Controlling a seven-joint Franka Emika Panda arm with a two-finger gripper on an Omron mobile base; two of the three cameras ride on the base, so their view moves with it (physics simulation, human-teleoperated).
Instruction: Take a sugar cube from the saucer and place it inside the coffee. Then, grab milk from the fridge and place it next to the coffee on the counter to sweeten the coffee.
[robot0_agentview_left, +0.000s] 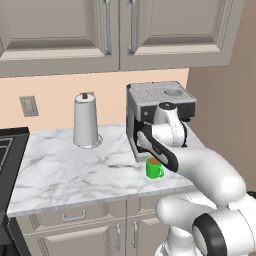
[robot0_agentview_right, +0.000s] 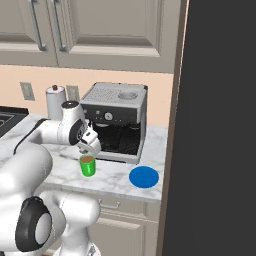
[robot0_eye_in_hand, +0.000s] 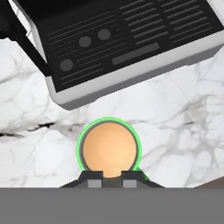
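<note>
The gripper (robot0_eye_in_hand: 109, 178), slightly open with the sugar cube held between its tips, hangs right above the coffee (robot0_eye_in_hand: 109, 149) in the lower middle, with the saucer (robot0_agentview_right: 144, 177) off to the right.

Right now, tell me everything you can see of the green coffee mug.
The coffee is a small bright green mug, glossy like glazed ceramic or plastic, standing upright on the white marble counter just in front of the espresso machine. Its handle shows in the left base view, pointing right. It holds flat, light brown liquid nearly to the rim; no sugar cube is visible on the surface. The tool holds the sugar cube directly above its mouth, apparently not touching. The blue saucer lies apart, to its right.
</note>
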